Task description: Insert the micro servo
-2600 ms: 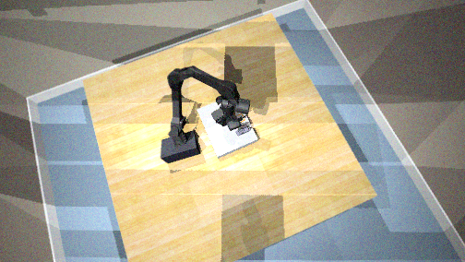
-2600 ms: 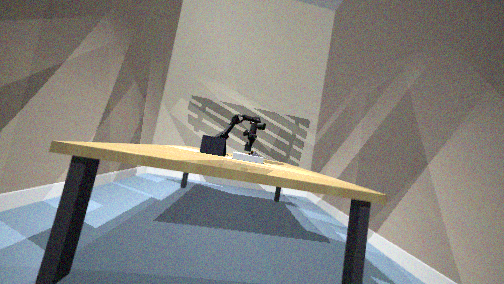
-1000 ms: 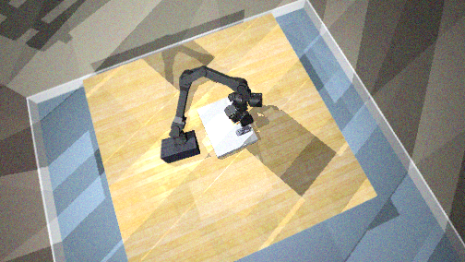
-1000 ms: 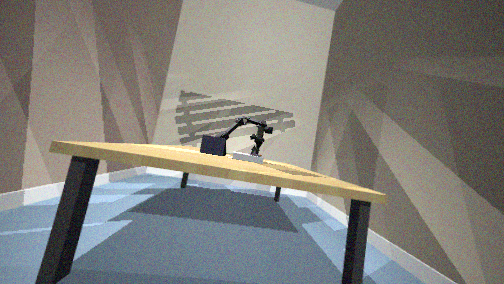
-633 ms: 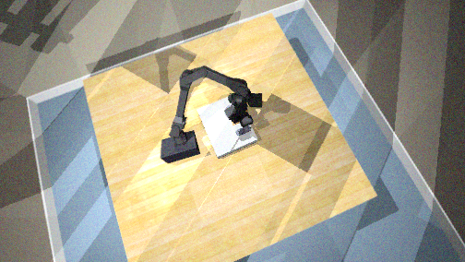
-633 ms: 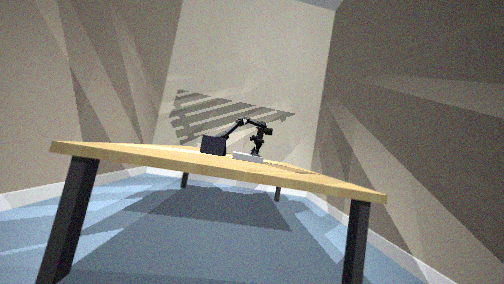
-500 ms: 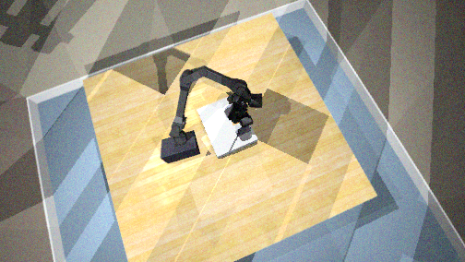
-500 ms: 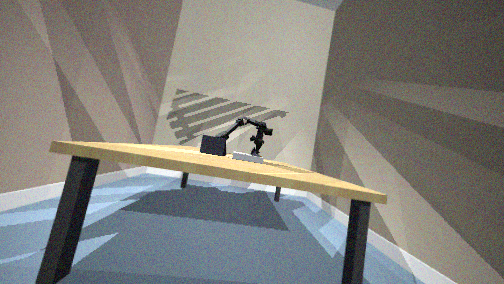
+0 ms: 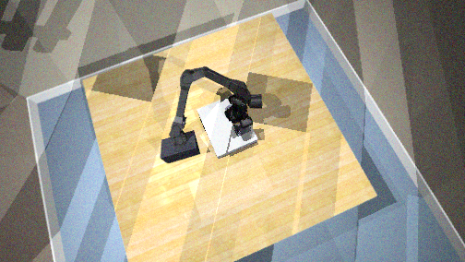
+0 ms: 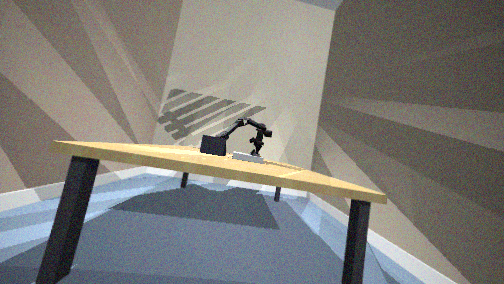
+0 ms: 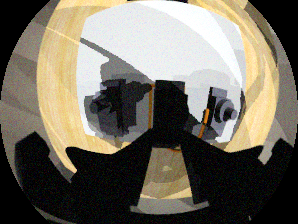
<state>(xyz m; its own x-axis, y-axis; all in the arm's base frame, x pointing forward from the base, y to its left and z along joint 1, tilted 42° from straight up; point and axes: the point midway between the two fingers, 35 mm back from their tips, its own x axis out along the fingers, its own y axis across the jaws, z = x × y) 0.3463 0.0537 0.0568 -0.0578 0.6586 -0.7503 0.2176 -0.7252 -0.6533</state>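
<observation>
The loose micro servo (image 11: 170, 102) is a dark block at the middle of the wrist view, with an orange cable strip (image 11: 151, 107) along its left edge. My gripper (image 11: 166, 132) (image 9: 244, 131) (image 10: 256, 152) is shut on it, low over the near end of the white deck (image 11: 150, 45) (image 9: 214, 126) (image 10: 245, 157). The pocket and its side notch are not visible; the servo and fingers cover that area. Whether the ears touch the deck cannot be told, and the output shaft is not discernible.
In the wrist view, a dark servo (image 11: 117, 107) stands left of the held one, in shadow. Another servo (image 11: 220, 111) with a round grey hub and orange cable stands to the right. The arm's dark base (image 9: 180, 148) (image 10: 213, 145) is beside the deck on the wooden table (image 9: 258, 184).
</observation>
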